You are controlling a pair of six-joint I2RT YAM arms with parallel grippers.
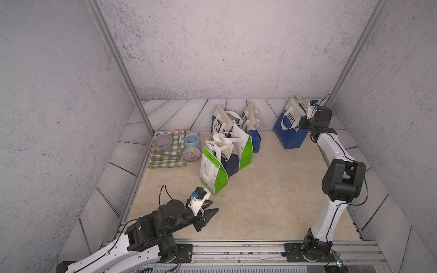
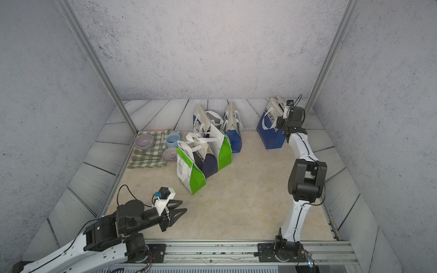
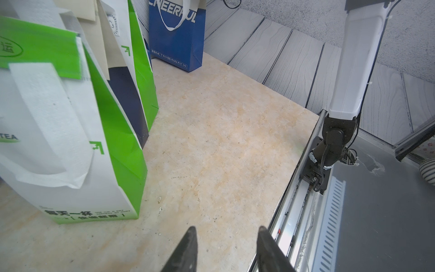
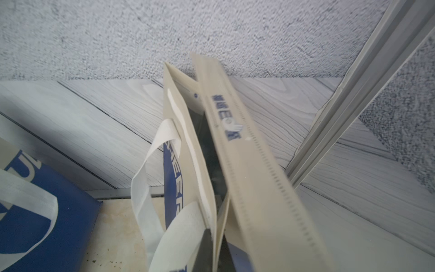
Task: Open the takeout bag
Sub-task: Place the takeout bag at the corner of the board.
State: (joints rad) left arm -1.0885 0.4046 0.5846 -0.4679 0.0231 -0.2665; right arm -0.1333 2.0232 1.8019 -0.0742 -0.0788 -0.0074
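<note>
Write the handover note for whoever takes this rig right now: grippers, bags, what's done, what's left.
Left gripper: open and empty, well above the table near the front green bag, not touching it.
Right gripper: shut on the top rim of the blue bag, which stands alone at the far right.
Done: rim pinched; the mouth shows only a narrow gap.
To do: spread the mouth wide. The left gripper would probably have to come across and take the opposite wall.
</note>
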